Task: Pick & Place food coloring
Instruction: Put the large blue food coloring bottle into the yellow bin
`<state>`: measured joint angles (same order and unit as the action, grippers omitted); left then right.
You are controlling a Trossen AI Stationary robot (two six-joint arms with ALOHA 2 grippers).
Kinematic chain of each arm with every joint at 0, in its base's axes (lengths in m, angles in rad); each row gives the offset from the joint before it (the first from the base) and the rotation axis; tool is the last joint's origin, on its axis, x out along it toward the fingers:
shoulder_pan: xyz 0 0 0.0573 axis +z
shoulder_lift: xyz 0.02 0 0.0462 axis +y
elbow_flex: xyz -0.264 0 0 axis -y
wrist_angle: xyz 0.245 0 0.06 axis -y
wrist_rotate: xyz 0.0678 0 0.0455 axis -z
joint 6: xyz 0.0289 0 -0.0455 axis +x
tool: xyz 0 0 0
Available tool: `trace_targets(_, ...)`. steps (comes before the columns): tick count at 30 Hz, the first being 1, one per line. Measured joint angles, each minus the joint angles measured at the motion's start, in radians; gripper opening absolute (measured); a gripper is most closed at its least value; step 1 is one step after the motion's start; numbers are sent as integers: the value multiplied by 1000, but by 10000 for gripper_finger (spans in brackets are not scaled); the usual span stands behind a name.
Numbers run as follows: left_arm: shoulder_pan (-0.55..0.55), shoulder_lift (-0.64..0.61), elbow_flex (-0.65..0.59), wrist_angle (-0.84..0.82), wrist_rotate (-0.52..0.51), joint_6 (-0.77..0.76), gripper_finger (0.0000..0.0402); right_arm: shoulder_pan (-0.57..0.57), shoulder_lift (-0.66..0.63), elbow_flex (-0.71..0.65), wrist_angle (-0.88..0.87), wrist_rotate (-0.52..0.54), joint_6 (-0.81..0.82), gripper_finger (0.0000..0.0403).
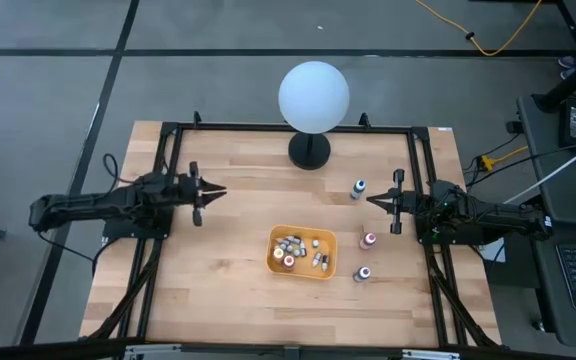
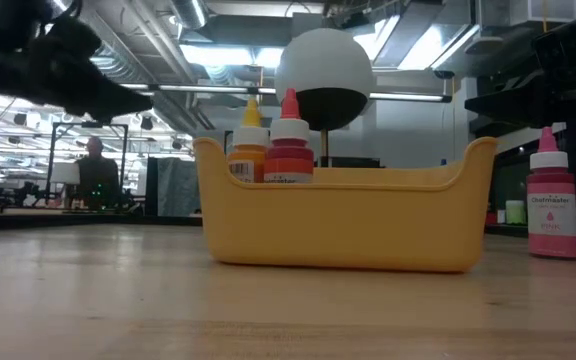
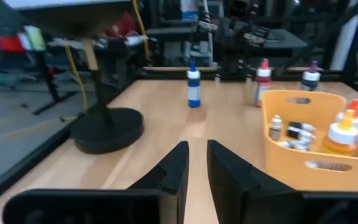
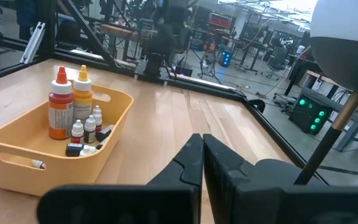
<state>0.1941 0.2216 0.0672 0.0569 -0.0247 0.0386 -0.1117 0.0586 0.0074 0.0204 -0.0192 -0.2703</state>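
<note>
Jaws on the left gripper (image 3: 196, 163) are seen narrowly parted, nothing held; right gripper (image 4: 202, 155) is clamped shut, empty, both hung above the counter (image 1: 228, 290).

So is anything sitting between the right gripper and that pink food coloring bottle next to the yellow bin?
Nothing visible. From above, the right gripper hangs over bare wood, and the pink bottle stands nearby beside the yellow bin, with only open tabletop between them. The blue bottle stands off to the gripper's other side.
</note>
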Motion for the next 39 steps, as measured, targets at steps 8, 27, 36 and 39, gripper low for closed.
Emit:
trace_targets(8, -11, -212, -58, -43, -1, 62, 39, 0, 0, 0, 0, 0, 0, 16)
trace_targets(27, -8, -138, -55, -53, 17, 106, 40, 0, 0, 0, 0, 0, 0, 16)
trace_targets(36, -8, -138, -55, -53, 17, 106, 36, 0, 2, 0, 54, -101, 152, 16)
trace_targets(39, -8, -138, -55, -53, 17, 106, 38, 0, 2, 0, 80, -140, 223, 16)
